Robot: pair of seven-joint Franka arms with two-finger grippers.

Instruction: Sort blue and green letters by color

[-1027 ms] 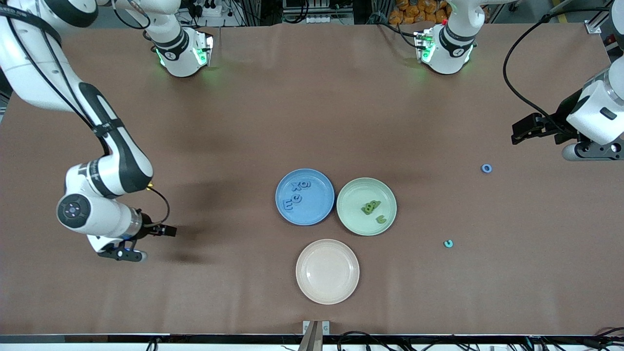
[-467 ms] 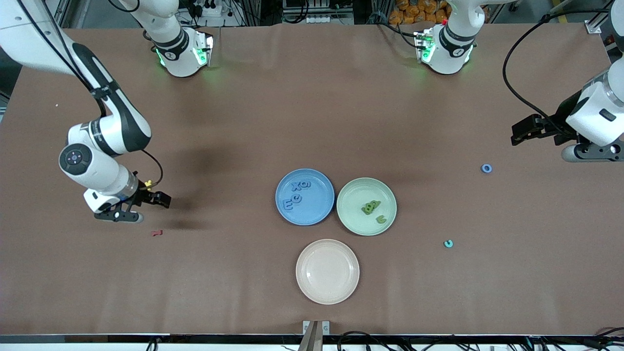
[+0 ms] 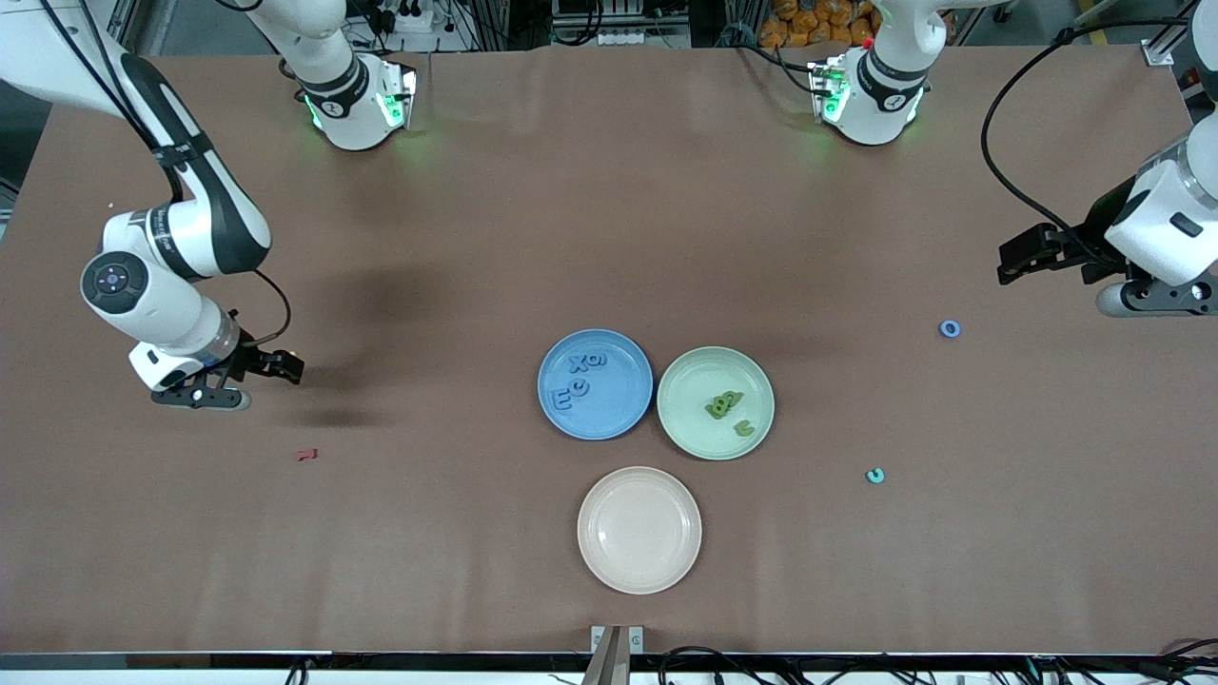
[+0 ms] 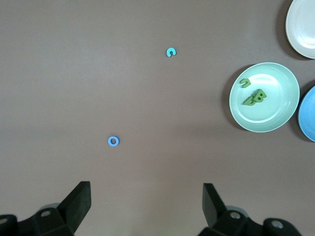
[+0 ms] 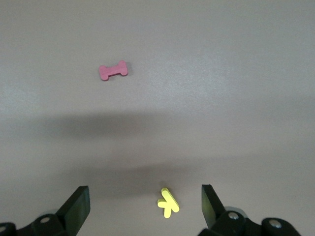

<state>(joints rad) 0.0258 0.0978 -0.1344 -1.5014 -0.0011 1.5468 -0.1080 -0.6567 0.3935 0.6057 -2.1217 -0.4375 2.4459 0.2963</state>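
Observation:
Several blue letters lie on the blue plate. A few olive green letters lie on the green plate, which also shows in the left wrist view. A loose blue O lies on the table toward the left arm's end. My left gripper hangs open and empty above the table beside that O. My right gripper hangs open and empty over the right arm's end of the table, above a yellow K.
A beige plate sits nearer the front camera than the two coloured plates. A teal C lies between the green plate and the left arm's end. A dark red letter lies near the right gripper.
My right arm has drawn back toward its base, uncovering the dark red letter on the table. My left arm has barely moved.

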